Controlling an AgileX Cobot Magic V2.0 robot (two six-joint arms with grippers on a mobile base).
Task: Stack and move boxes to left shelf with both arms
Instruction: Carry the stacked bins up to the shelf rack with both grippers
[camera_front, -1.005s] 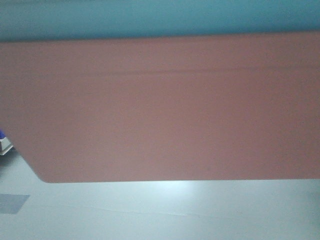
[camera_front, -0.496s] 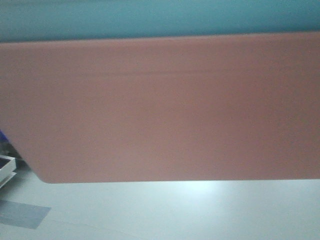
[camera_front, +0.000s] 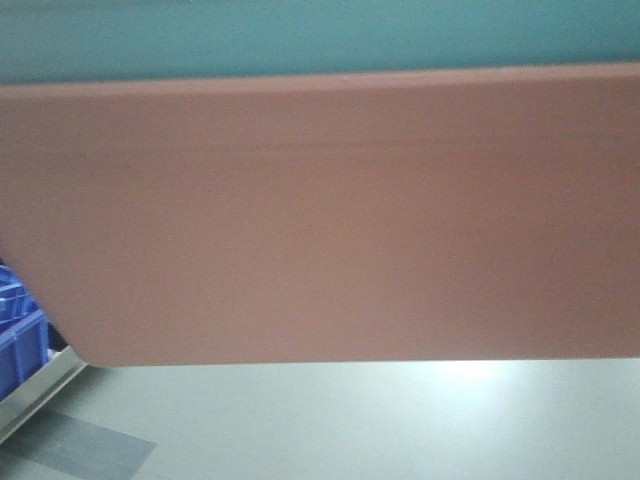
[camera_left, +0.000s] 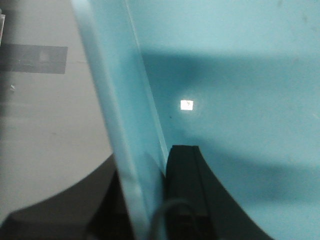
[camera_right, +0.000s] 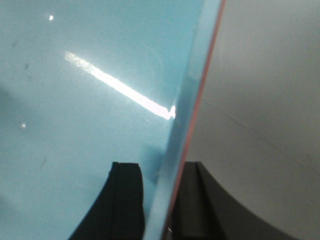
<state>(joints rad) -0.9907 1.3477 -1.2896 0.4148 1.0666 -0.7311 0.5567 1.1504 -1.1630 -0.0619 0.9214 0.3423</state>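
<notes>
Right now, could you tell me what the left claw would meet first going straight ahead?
The blue box: the left claw straddles its wall, so the inner finger would probably reach that box's bottom first; depth is unclear.

Front view is mostly one slab of salmon-pink bin (camera_front: 320, 220), flat plain colour, with a strip of the sky-blue bin (camera_front: 300, 35) above it looking kinda teal. A dark blue bin (camera_front: 15, 340) peeks in at the left edge, and the floor (camera_front: 420, 420) is pale grey with a darker grey patch (camera_front: 90, 448). On the wrist cams the sky-blue plastic shows white glare spots, a thin salmon line edges its rim, and the left end effector (camera_left: 145, 167) and right end effector (camera_right: 160, 170) are plain black.
</notes>
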